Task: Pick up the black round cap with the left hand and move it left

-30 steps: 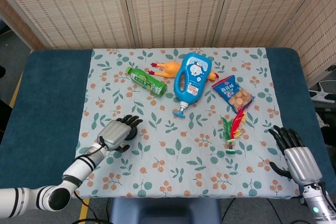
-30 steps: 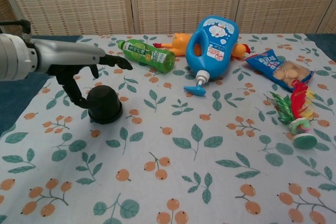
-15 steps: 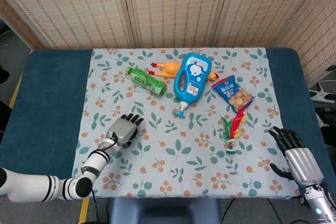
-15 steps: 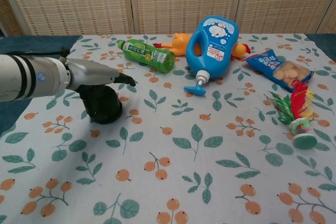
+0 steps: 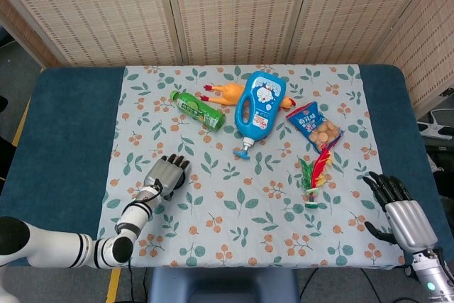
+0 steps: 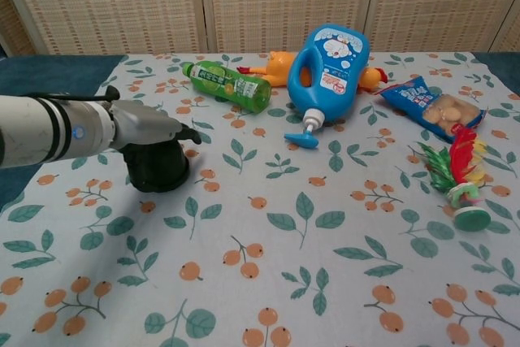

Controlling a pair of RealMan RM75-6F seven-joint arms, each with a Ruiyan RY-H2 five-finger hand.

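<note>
Right hand (image 5: 401, 207) lies near the table's front edge, fingers spread, holding nothing. Left hand (image 6: 150, 129) sits on top of the black round cap (image 6: 156, 168), fingers draped over its crown (whether they actually clamp it cannot be told from either view). The cap stands on the floral tablecloth (image 6: 268, 282), front-left of the green bottle (image 6: 227, 85). Judgement: approach done; firm grasp, lift and leftward carry all remain. Farther back lies the blue bottle (image 6: 328, 67).

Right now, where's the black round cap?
In the chest view the black round cap sits at the left on the flowered cloth, under the left hand, nearer the camera than the green bottle.
</note>
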